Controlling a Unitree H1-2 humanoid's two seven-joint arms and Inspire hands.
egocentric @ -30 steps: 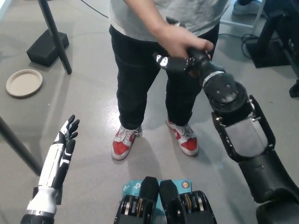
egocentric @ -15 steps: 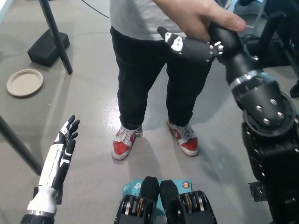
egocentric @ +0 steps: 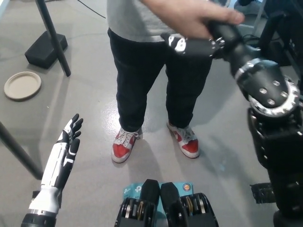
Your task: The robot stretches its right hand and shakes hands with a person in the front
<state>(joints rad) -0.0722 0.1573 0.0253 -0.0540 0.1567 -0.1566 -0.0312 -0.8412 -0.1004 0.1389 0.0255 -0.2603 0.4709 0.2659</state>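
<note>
While the person's hand [egocentric: 189, 16] wraps over the black right hand [egocentric: 196, 46] at the far right, its own grip is hidden, so I cannot tell; a jerk could wrench that clasp; the white left hand [egocentric: 66, 146] rests open, near left.

Floor clutter, non-task items only.
Round beige plate [egocentric: 22, 85] on grey floor, left edge; black block base [egocentric: 45, 48] upper left with a dark slanted pole [egocentric: 52, 37] standing on the floor in front of it; second dark pole [egocentric: 18, 149] lower left; black stand [egocentric: 278, 28] upper right.
</note>
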